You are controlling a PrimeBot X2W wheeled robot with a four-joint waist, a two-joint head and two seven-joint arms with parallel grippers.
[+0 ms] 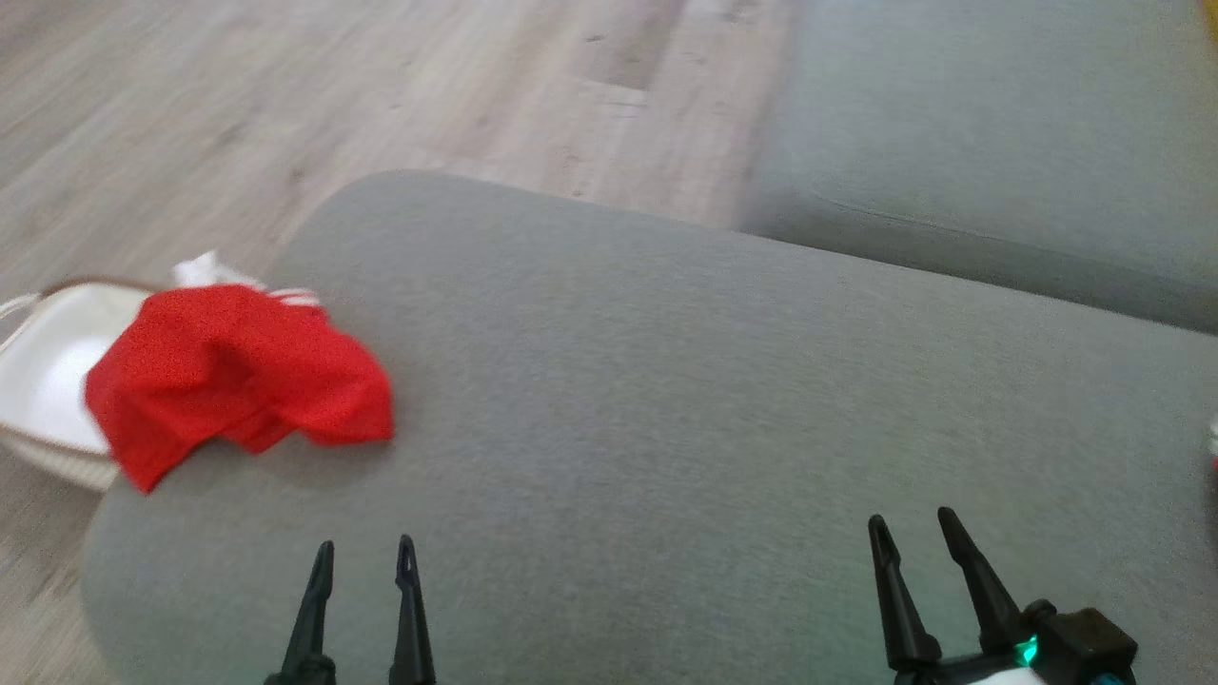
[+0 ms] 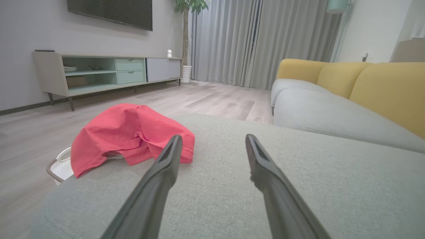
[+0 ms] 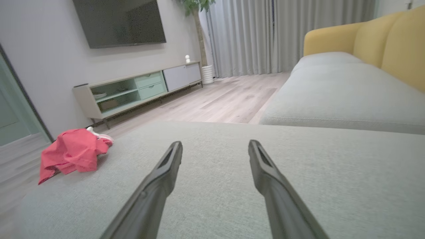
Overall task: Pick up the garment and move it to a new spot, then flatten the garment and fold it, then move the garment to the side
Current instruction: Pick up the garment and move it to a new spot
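Note:
A crumpled red garment (image 1: 238, 376) lies at the left edge of the grey cushioned seat (image 1: 666, 400), partly hanging over a white basket (image 1: 43, 381) beside it. The left wrist view has the garment (image 2: 129, 136) just beyond and left of my own fingers; from the right wrist the garment (image 3: 74, 154) lies far off to the left. My left gripper (image 1: 365, 557) is open and empty, over the seat near its front edge, below and right of the garment. Open and empty too, my right gripper (image 1: 913, 528) hovers over the seat's right part.
The white basket (image 2: 61, 167) stands on the wooden floor (image 1: 285, 105) against the seat's left edge, with white cloth (image 1: 205, 271) showing behind the garment. A grey and yellow sofa (image 2: 348, 106) runs along the right. A low TV cabinet (image 2: 99, 71) lines the far wall.

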